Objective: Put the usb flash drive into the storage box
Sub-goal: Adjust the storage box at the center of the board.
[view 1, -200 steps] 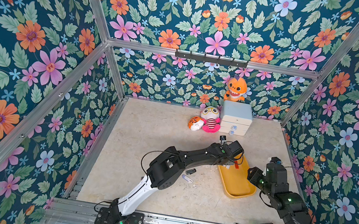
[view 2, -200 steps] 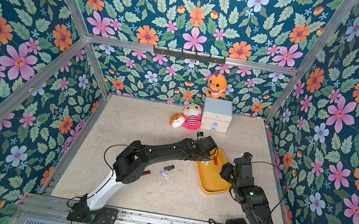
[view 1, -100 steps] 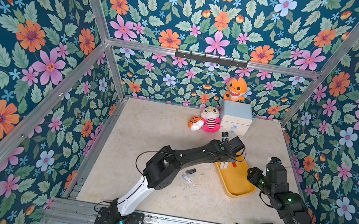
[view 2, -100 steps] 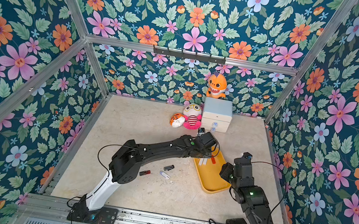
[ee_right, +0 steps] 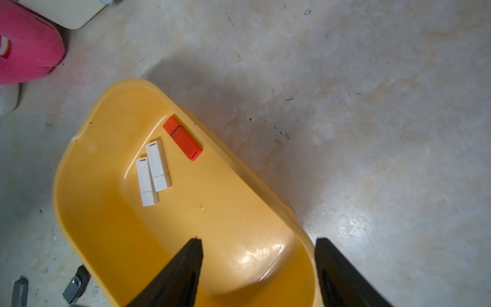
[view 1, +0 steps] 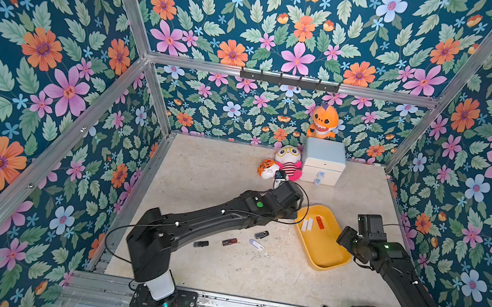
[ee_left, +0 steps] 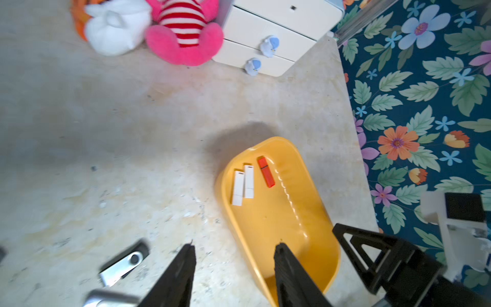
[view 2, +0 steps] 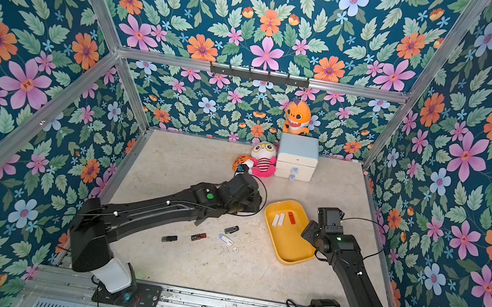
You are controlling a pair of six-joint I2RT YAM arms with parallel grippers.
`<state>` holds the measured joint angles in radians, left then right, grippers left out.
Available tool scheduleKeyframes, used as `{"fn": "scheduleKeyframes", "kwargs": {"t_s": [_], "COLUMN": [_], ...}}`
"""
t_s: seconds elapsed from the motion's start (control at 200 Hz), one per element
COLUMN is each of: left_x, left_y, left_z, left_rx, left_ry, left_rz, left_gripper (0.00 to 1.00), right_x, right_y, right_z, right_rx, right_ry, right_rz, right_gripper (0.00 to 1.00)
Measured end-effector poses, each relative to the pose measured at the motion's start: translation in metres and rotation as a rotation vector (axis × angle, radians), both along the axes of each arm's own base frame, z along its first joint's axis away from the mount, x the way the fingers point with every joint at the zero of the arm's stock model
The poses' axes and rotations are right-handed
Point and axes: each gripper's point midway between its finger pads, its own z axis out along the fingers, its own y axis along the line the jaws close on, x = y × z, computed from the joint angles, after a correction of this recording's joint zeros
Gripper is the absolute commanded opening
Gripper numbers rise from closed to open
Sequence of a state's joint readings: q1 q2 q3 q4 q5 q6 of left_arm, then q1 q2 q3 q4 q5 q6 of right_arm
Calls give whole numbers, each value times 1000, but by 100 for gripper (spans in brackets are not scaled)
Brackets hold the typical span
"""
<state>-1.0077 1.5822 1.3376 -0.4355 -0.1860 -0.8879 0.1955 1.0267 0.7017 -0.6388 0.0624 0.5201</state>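
The yellow storage box (view 1: 321,251) (view 2: 288,246) lies on the floor right of centre. On its floor rest a red usb flash drive (view 1: 320,222) (ee_right: 182,138) and two white ones (ee_left: 243,186) (ee_right: 152,172). My left gripper (ee_left: 235,247) is open and empty, with one finger over the floor and the other over the box's left wall. My right gripper (ee_right: 259,240) is open and empty, straddling the box's right wall at its near end. On the floor left of the box lie several more drives: a black-and-silver swivel one (view 1: 261,234) (ee_left: 125,263), a white one (view 1: 256,245), a dark red one (view 1: 229,242) and a black one (view 1: 201,244).
A pale blue-and-white drawer cabinet (view 1: 323,160) stands at the back wall with an orange plush (view 1: 322,125) on top. Two more plush toys (view 1: 286,164) lie beside the cabinet, just behind my left wrist. Flowered walls close in the floor on three sides.
My left gripper let go of the red drive, which now lies in the box, then pulled back left off the box with its jaws open. My right gripper's jaws opened wider.
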Motion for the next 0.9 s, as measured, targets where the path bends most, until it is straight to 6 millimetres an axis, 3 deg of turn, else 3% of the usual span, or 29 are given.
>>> {"fn": "scheduleKeyframes", "kwargs": {"t_s": [0.135,0.305,0.405,0.54,0.78,0.9], "left_x": [-10,-16,-20,-24,-28,-31], "left_y": [38,63,68,71,75,78], "left_z": [-2,-12,-19,-25,-29,-30], "left_rx": [5,9,14,17,9,11], "left_ry": [-14,-8,8,18,21,23], "left_rz": [35,65,68,64,60,58], "left_gripper": [55,55,55,55,56,57], "right_x": [2,1,-1,-8,-30,-34], "right_y": [-5,-3,-3,6,41,44], "right_z": [-13,-33,-37,-34,-24,-22], "right_rx": [-3,3,5,57,140,158], "right_ry": [51,126,140,130,120,137], "right_rz": [-13,-5,-4,10,98,91], "right_gripper": [70,64,53,46,46,57]}}
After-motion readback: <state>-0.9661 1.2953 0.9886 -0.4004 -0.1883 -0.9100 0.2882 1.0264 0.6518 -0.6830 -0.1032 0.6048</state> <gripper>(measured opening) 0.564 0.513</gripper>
